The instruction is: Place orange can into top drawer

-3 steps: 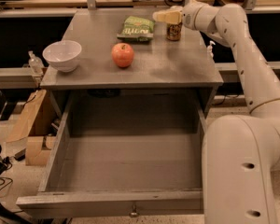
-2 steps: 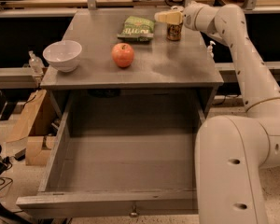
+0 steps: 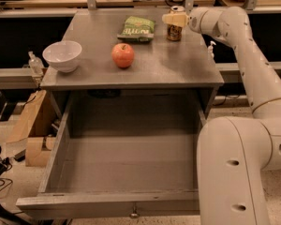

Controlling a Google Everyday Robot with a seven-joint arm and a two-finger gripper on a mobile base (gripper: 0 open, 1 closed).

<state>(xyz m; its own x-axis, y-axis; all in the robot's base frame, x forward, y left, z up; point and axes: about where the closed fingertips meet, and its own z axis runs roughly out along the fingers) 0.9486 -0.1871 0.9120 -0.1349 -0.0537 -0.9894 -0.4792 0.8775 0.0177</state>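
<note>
The orange can stands upright at the far right of the grey table top, silver top showing. My gripper reaches in from the right and sits at the can's upper part, its pale fingers across the can. The top drawer is pulled fully open below the table, its inside bare, with a small metal knob on the front panel.
A red apple sits mid-table, a green chip bag behind it, a white bowl at the left. My arm's large white body stands right of the drawer. Cardboard lies on the floor at left.
The gripper has moved down onto the can; the can and the other table items keep their places. The arm's lower body has shifted slightly left toward the drawer.
</note>
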